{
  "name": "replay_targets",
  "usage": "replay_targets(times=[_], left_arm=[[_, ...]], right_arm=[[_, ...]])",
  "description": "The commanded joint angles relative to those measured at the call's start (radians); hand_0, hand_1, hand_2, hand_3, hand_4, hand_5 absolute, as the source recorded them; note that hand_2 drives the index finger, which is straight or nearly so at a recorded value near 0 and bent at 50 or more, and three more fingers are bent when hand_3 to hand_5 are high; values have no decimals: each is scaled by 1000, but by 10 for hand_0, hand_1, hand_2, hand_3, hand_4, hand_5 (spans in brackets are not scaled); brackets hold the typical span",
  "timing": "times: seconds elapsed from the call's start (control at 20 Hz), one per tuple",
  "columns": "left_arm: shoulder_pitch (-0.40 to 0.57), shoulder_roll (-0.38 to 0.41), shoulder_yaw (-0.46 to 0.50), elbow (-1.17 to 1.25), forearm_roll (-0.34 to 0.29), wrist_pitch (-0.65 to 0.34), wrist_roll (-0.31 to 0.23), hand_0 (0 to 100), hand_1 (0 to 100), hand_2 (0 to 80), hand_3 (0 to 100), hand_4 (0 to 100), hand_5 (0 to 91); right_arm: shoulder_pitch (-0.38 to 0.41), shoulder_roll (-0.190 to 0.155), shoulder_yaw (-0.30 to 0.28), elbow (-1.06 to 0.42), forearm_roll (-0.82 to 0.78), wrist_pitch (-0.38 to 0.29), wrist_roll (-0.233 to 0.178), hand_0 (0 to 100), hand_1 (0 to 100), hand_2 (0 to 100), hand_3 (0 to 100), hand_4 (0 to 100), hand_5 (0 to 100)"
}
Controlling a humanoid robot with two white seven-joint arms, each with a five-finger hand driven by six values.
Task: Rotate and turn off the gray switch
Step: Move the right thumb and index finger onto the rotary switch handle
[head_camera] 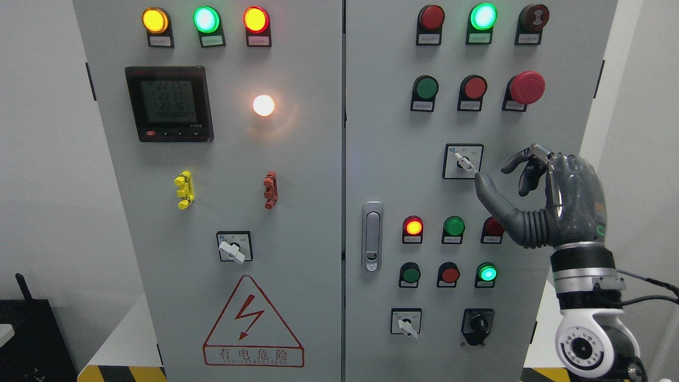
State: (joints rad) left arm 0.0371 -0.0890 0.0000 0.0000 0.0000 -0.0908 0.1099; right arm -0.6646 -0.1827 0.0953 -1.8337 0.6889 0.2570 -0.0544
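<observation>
Here my right robot hand (509, 178) hangs unclenched, thumb just touching the gray switch (464, 161) — a stiff, small lever; I'd pinch its tip.

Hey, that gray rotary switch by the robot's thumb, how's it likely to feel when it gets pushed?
The gray switch is panel-mounted, so it should pivot in place rather than shift. Its lever looks small, rigid and smooth, so it probably won't flex, though the right hand thumb could slip off. It likely clicks between marked positions.
</observation>
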Motion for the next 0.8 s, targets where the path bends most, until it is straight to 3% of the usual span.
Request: replay_targets(times=[0.0,0.75], left_arm=[[0,0,32,23,-8,0,-1,120,389,0,0,0,0],[0,0,32,23,-8,0,-1,120,389,0,0,0,0]], right_arm=[[-23,49,23,28,-6,8,-1,135,351,591,929,892,1000],[-33,49,31,28,1,38,1,120,397,592,929,891,1000]])
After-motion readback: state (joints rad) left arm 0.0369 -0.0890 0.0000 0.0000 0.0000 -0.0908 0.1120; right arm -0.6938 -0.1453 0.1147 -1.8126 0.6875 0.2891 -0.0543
